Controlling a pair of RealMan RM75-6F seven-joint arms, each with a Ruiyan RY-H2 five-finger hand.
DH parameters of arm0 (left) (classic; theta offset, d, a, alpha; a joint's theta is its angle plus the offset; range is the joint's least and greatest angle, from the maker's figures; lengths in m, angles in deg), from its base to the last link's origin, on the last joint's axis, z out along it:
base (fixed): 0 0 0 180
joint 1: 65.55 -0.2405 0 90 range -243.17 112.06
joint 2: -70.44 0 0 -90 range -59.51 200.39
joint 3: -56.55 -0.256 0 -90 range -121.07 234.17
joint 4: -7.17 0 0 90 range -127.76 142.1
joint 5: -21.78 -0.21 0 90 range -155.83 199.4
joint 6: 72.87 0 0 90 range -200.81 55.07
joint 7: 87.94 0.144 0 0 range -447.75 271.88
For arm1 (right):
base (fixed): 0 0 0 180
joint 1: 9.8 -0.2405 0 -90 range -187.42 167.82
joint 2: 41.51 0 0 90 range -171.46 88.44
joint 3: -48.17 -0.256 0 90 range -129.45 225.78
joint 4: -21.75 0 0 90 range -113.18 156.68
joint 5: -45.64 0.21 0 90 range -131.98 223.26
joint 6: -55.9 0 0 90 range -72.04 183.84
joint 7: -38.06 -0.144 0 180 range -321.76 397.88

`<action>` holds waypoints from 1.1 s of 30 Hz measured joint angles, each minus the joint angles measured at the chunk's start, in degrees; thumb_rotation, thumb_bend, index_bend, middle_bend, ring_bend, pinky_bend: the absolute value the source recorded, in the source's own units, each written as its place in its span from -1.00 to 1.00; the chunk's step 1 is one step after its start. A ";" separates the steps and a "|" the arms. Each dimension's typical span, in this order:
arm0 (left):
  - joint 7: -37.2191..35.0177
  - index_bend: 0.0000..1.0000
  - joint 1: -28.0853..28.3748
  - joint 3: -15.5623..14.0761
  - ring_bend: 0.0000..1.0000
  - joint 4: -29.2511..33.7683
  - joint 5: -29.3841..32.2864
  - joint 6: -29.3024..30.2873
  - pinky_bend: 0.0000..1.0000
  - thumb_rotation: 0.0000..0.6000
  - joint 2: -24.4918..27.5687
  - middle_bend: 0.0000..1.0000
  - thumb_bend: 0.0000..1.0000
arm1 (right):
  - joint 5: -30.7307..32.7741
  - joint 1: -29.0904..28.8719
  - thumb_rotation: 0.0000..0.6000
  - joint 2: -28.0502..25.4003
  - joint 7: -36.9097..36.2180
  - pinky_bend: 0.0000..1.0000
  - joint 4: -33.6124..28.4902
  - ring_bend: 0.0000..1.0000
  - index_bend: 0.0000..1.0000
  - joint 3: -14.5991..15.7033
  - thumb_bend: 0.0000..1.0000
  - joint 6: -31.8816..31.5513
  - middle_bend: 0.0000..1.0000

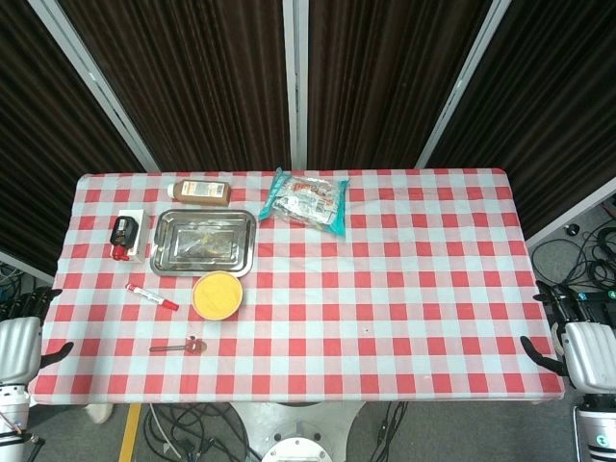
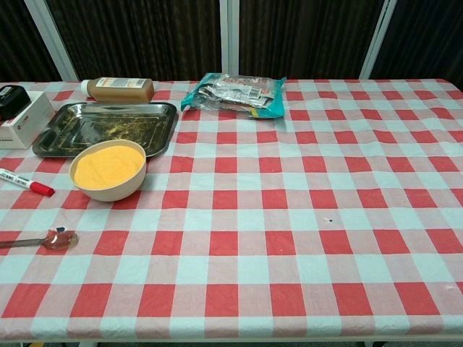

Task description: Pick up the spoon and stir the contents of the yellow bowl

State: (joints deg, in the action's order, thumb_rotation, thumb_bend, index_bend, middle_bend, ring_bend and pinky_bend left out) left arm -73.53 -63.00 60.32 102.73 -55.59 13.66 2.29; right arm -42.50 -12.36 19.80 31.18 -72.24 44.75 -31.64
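Checkered table (image 1: 404, 289) is taking up most of the view. Steel tray (image 1: 204, 241) is lying at its far left, snack bag (image 1: 306, 200) lying right of it, brown bottle (image 1: 200, 192) lying behind tray. Yellow bowl (image 1: 218, 295) is sitting just in front of tray, holding yellow powder. Red marker (image 1: 152, 296) is lying left of bowl. Spoon (image 1: 179, 346) is lying flat near front edge, in front of bowl, untouched. Left hand (image 1: 19, 339) and right hand (image 1: 587, 342) are hanging off table's ends, holding nothing; finger spread cannot tell.
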 measured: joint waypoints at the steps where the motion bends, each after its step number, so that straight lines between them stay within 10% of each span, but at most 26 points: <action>1: 0.02 -0.46 -0.05 -0.02 -0.58 0.01 0.01 0.05 -0.56 1.00 0.02 -0.42 -1.00 | -0.12 0.02 1.00 0.01 -0.05 -0.57 0.04 -0.77 -0.77 0.04 -0.61 -0.06 -0.45; 12: -1.39 -0.30 1.35 0.34 -0.37 0.48 -1.32 -1.59 -0.51 1.00 0.55 -0.21 -1.00 | -1.26 -0.25 1.00 -0.80 -0.62 -0.57 0.42 -0.77 -0.77 -0.30 -0.61 -0.88 -0.45; 21: -3.13 0.00 7.85 0.55 0.48 0.32 -1.51 -13.32 0.75 1.00 -0.70 0.44 -0.86 | -0.81 -1.40 1.00 -1.42 -0.22 -0.57 0.10 -0.77 -0.77 -0.68 -0.61 0.86 -0.45; 33: 0.79 0.13 14.36 -1.52 0.85 -0.53 4.34 -25.36 1.00 1.00 -8.39 0.87 -0.64 | 1.03 -2.15 1.00 -1.48 0.86 -0.57 -0.27 -0.77 -0.77 -0.86 -0.61 2.94 -0.44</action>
State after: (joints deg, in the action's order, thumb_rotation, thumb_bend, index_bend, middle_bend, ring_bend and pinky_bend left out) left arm -72.74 -48.64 58.79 102.20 -51.26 -11.70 -6.10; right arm -41.48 -14.50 18.33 32.04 -72.51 43.90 -28.70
